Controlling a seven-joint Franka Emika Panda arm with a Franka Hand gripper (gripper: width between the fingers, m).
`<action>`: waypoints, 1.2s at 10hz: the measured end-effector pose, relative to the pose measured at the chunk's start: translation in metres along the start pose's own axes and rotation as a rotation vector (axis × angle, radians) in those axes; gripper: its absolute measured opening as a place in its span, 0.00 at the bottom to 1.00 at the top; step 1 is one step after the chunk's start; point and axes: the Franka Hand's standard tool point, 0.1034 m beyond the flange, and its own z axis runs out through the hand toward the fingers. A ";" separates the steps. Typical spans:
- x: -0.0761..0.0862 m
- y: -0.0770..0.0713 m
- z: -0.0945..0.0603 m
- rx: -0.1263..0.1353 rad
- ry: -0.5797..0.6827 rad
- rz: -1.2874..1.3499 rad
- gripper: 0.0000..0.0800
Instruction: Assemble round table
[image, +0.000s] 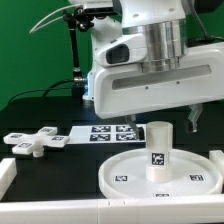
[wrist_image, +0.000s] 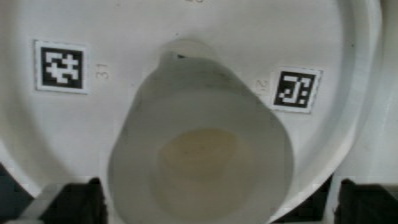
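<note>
While the gripper hangs, jaws apart, over the leg standing on the disc, an off-centre squeeze could topple it.

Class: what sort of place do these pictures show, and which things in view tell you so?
Most likely a robotics lab bench: a robot arm hangs over a black table, a marker board lies on it, and the white cross-shaped foot piece and round disc carry printed square tags.
</note>
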 end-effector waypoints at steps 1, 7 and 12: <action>0.000 -0.004 0.000 -0.013 -0.002 -0.131 0.81; 0.001 0.000 0.000 -0.028 -0.002 -0.555 0.81; 0.003 0.006 0.000 -0.101 0.006 -0.974 0.81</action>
